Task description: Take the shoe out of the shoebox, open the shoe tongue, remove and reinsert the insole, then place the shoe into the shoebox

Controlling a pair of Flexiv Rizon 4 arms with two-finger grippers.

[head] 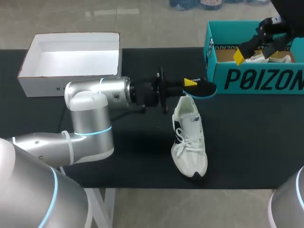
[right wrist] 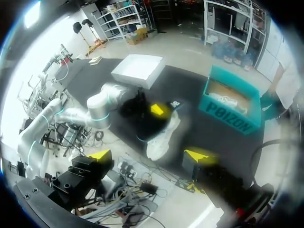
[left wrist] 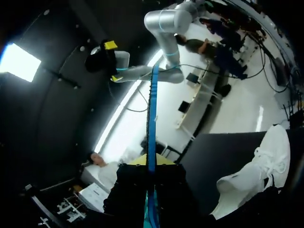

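Insole [head: 205,89] is out of the shoe and clamped in the left tool [head: 190,83], both yellow tips pinching it from two sides. It's dark on top with a blue rim, and in the left wrist view it shows edge-on as a thin blue line running out ahead of the fingers. It's held above the table [head: 247,142], just past the heel end of the white shoe [head: 190,142] and near the front corner of the teal shoebox [head: 256,78]; can't tell if it touches the box. Shoe sits upright on its sole on the dark table, laces up, toe toward the robot's side, outside both boxes. Second white shoe [head: 278,58] lies inside the teal shoebox. Right tool [right wrist: 151,156] is up high over that shoebox, fingers spread wide, nothing between them. White box [head: 47,85] sits on the far left of the table, well apart from the shoe.
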